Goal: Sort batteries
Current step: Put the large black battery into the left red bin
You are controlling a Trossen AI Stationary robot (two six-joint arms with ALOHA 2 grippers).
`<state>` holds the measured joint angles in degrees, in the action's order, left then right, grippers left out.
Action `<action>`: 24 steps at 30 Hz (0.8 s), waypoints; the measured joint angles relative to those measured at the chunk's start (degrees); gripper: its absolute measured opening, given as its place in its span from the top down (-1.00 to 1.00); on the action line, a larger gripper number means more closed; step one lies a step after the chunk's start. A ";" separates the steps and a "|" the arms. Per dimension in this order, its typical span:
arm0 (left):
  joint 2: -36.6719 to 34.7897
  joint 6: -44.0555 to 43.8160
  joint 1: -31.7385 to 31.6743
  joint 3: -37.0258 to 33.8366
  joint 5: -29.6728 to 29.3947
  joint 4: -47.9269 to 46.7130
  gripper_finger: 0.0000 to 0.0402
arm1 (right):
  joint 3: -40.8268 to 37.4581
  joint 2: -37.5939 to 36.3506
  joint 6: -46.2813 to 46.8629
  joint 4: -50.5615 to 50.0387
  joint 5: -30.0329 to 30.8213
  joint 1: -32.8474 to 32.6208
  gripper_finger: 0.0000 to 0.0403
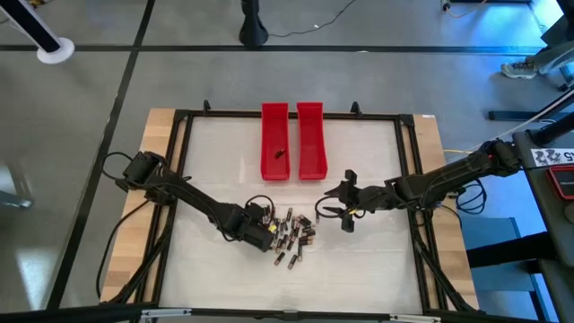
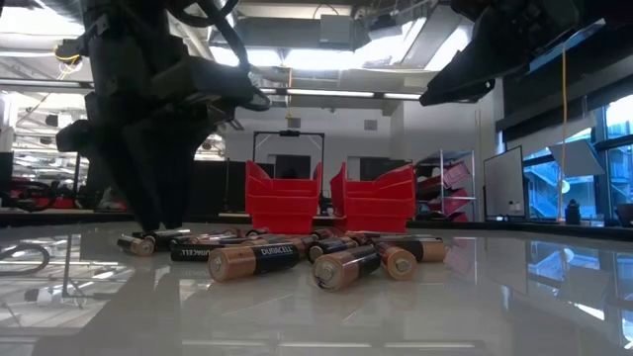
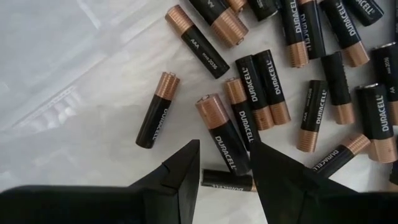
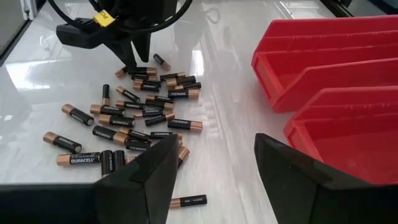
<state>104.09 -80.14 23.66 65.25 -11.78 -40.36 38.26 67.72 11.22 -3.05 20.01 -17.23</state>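
1. Step in hand: picking from the pile. The left gripper (image 1: 262, 235) is low over the near-left edge of the batteries (image 1: 291, 235), its fingers spread and straddling one battery (image 3: 224, 142) that lies flat on the table (image 1: 359, 260); nothing is pinched yet.
2. The right gripper (image 1: 339, 208) hangs just right of the pile, fingers spread wide and empty, the scatter of batteries ahead of it and the trays off to one side.
3. Batteries lie loose in a cluster at the table's near middle, many touching or side by side. One small dark item, probably a battery, sits in the left red tray (image 1: 274, 152); the right red tray (image 1: 310, 151) looks empty.
4. Next move, as a judgement: the left fingers need to close squarely on the straddled cell without catching its close neighbours, then lift clear.
5. Surface: white, glossy, reflective; cylinders would roll if nudged.
6. Room: grey floor with dark tape lines, a stand base beyond the table, ceiling lights and shelving in the low view.
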 joint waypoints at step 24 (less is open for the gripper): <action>1.04 1.51 -0.50 -2.28 -0.15 1.41 0.35 | 0.00 0.00 0.00 -0.02 0.02 0.00 -0.06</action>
<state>105.14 -78.62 23.16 62.98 -11.93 -38.95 38.26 67.72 11.22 -3.07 20.03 -17.23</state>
